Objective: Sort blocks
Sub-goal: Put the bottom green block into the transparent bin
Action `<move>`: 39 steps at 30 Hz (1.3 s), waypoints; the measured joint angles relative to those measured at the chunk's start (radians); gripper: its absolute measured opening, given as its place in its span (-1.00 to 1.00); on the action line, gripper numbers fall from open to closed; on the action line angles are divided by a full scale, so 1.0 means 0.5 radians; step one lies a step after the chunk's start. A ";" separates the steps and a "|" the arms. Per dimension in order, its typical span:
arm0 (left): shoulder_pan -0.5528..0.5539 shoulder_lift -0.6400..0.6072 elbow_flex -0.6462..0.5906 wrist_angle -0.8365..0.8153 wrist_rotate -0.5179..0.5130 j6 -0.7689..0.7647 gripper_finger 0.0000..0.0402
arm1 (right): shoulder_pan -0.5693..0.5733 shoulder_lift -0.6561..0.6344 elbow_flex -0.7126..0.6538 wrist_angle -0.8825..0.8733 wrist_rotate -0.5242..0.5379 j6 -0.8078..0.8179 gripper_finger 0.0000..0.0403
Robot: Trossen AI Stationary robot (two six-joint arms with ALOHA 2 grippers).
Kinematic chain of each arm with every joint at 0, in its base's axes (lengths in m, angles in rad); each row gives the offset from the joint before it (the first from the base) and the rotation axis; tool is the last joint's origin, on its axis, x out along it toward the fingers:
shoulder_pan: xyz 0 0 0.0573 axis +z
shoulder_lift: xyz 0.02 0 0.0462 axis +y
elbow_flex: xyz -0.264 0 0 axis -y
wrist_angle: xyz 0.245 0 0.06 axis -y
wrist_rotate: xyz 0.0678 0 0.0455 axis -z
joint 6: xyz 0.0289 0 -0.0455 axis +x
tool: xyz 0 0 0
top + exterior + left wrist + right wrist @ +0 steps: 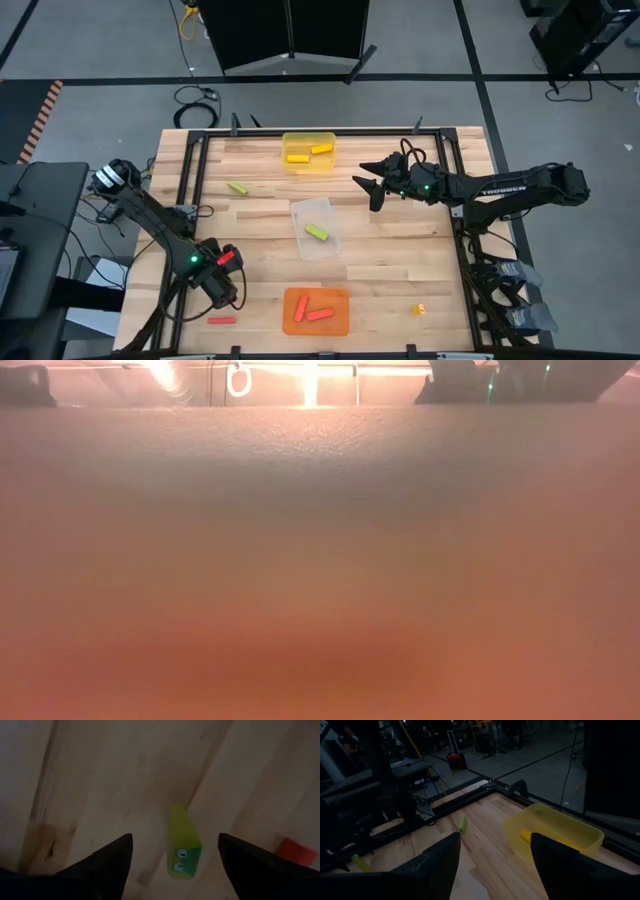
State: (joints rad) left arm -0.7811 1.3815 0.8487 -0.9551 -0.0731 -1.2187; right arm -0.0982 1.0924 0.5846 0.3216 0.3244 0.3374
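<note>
My left gripper (222, 280) hangs open over the table's near left part. In the left wrist view its fingers (107, 860) stand on either side of a lime green block (184, 845) standing on end on the wood, without touching it. A red block (295, 851) lies just beside it (228, 257). Another green block lies farther back. My right gripper (365, 190) hovers open right of centre, near the yellow tray (555, 832).
The yellow tray (308, 152) at the far edge holds yellow blocks (297, 157). A clear tray (318, 230) at the centre holds a green block (317, 232). An orange tray (316, 311) at the near edge holds two red blocks. The low view is blocked by an orange blur.
</note>
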 joint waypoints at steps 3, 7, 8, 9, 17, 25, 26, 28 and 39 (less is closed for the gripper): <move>0.000 -0.001 -0.059 0.042 -0.007 -0.019 0.41 | 0.000 0.000 0.000 0.000 0.000 0.000 0.26; 0.000 -0.001 -0.133 0.106 -0.015 -0.048 0.21 | -0.004 0.000 0.000 0.000 0.000 0.000 0.26; 0.000 0.000 -0.143 0.115 -0.021 -0.052 0.14 | -0.005 0.000 0.000 0.000 0.000 0.000 0.26; 0.000 0.000 -0.149 0.130 -0.039 -0.056 0.07 | -0.007 0.000 0.000 -0.001 0.000 0.000 0.26; 0.000 -0.001 -0.151 0.184 -0.102 -0.038 -0.62 | -0.019 0.000 0.001 0.002 0.000 -0.001 0.26; 0.000 -0.001 -0.109 0.196 -0.029 -0.045 -0.68 | -0.019 0.000 0.001 0.014 0.000 -0.034 0.26; 0.000 -0.001 -0.098 0.191 -0.034 -0.044 -0.68 | -0.019 0.000 0.001 0.014 0.000 -0.035 0.26; 0.000 -0.001 -0.053 0.155 -0.087 -0.028 -0.68 | -0.019 0.000 0.001 0.013 0.000 -0.038 0.26; 0.117 -0.002 0.449 -0.086 -0.904 0.343 -0.68 | -0.019 0.000 0.002 0.135 -0.001 -0.066 0.26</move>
State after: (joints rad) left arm -0.7224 1.3808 1.0731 -0.9983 -0.5250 -1.0472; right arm -0.1078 1.0924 0.5854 0.3890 0.3241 0.3042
